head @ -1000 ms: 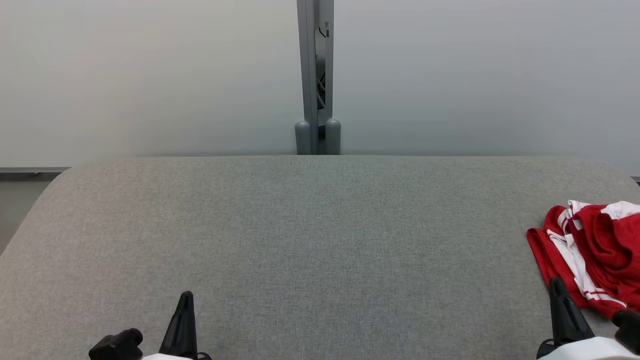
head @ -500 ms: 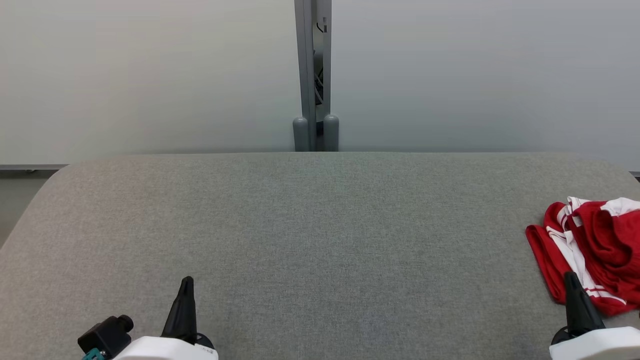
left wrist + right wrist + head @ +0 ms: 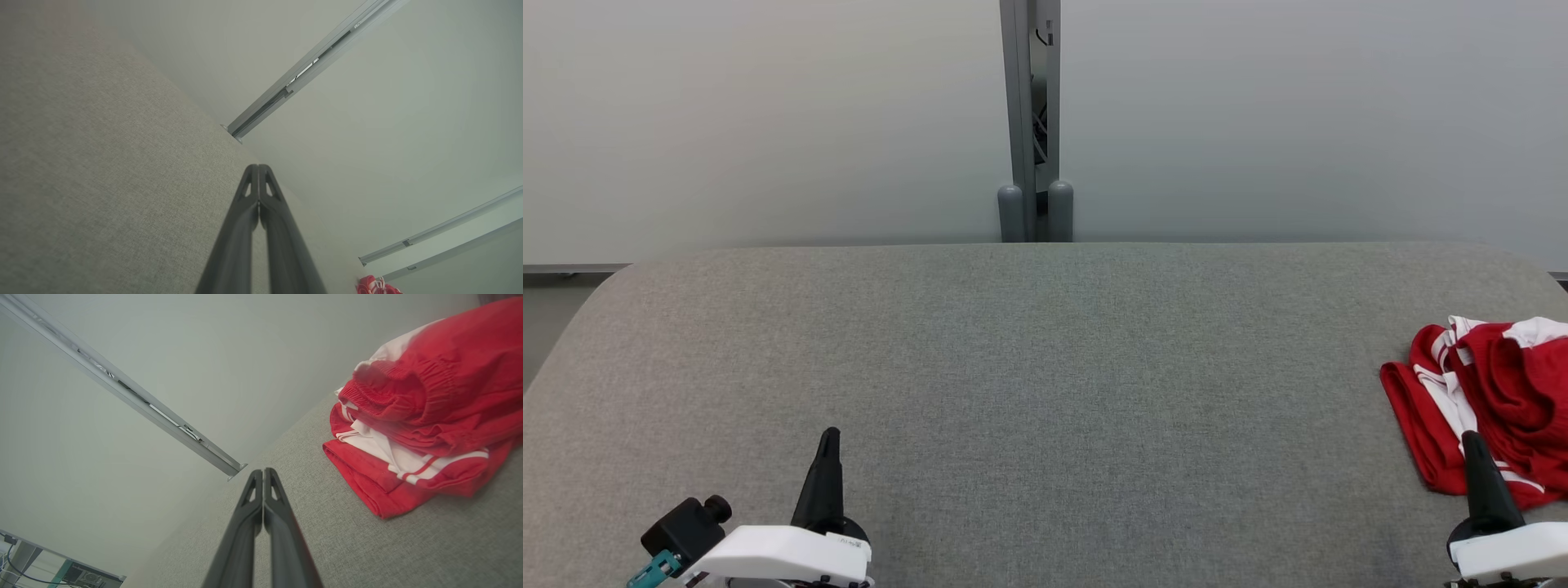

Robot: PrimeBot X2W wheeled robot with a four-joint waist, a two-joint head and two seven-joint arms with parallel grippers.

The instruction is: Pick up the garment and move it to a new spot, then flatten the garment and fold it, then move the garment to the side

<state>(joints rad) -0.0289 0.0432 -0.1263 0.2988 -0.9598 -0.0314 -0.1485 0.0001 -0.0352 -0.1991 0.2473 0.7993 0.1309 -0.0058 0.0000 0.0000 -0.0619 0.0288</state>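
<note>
Garment (image 3: 1486, 392), red-white: rumpled heap at desk (image 3: 1045, 367) right edge; folding apparently outstanding. Right end effector (image 3: 1474, 449), desk's near-right: clenched, empty. Left end effector (image 3: 827, 441), desk's near-left: likewise.

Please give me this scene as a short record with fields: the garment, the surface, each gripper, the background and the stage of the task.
garment: red and white garment, bunched up, at the table's right edge
surface: grey fabric-covered table
left arm: left gripper shut, holding nothing, at the near left of the table
right arm: right gripper shut, holding nothing, close beside the garment
background: pale wall panels joined at a grey post
task stage: garment not yet picked up
</note>
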